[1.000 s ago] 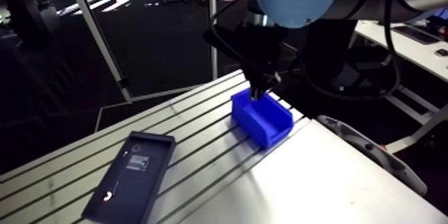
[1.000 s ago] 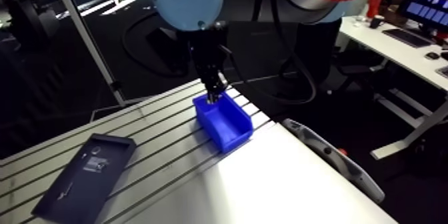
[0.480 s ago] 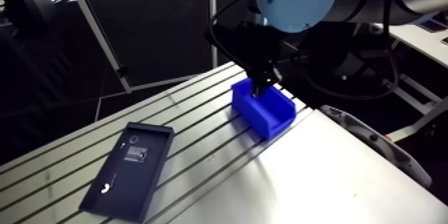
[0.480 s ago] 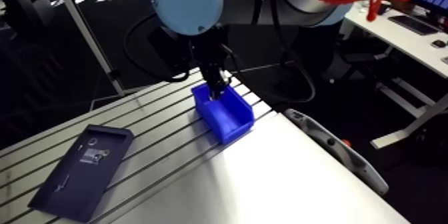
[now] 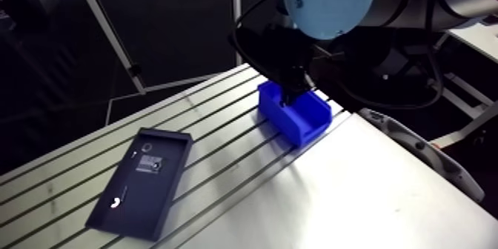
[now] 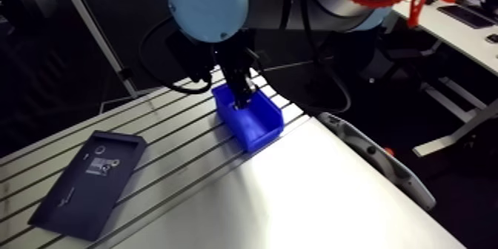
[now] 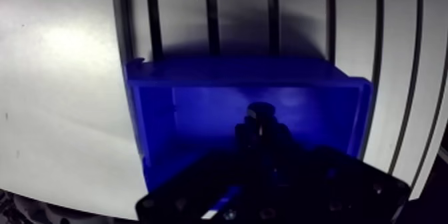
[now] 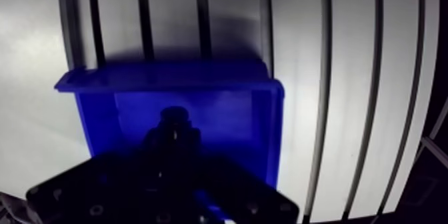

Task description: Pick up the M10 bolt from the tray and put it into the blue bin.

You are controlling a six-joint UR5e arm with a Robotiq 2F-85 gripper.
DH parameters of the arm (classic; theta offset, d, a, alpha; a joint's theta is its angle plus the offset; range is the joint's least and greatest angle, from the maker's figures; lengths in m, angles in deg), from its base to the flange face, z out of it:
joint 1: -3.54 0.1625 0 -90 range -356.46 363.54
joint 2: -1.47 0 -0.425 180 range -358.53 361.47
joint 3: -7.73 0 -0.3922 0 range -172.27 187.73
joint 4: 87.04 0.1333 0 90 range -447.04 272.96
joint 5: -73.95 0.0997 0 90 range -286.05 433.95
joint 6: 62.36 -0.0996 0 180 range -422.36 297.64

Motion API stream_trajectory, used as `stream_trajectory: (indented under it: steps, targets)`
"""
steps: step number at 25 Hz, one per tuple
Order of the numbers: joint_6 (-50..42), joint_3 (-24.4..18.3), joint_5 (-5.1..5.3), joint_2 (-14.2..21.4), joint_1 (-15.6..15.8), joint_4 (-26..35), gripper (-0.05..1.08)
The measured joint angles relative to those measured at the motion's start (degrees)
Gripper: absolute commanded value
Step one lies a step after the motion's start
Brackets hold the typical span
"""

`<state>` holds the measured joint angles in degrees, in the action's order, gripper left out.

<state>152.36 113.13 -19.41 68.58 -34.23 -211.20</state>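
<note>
Slotted aluminium worktop (image 5: 370, 193), with open-topped blue plastic bin (image 5: 307, 124) close to its far edge and flat dark rectangular tray (image 5: 159, 207) well apart, toward the near corner. Two-finger gripper (image 7: 261, 135) lowered into the bin's mouth, between its walls and above its floor. Fingers drawn close together, clamped on a dark, round-ended shape read as the M10 bolt (image 7: 260, 113); too dark for finer detail. Bolt therefore held over the bin's interior, not yet resting on the floor.

Judged stage: release into the bin.

Possible faults from here:
- Opening from too great a height, with the bolt bouncing or rolling out over a wall.
- Sticking of the bolt to one finger, and removal with the gripper on withdrawal.
- Clipping of a bin wall on the way up, dragging the light bin across the slots.
</note>
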Motion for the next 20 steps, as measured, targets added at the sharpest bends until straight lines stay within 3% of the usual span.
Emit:
stream_trajectory:
  steps: [20]
  targets:
    - [-0.64, 1.07, -0.3, -2.96, 0.06, -3.67, 1.05]
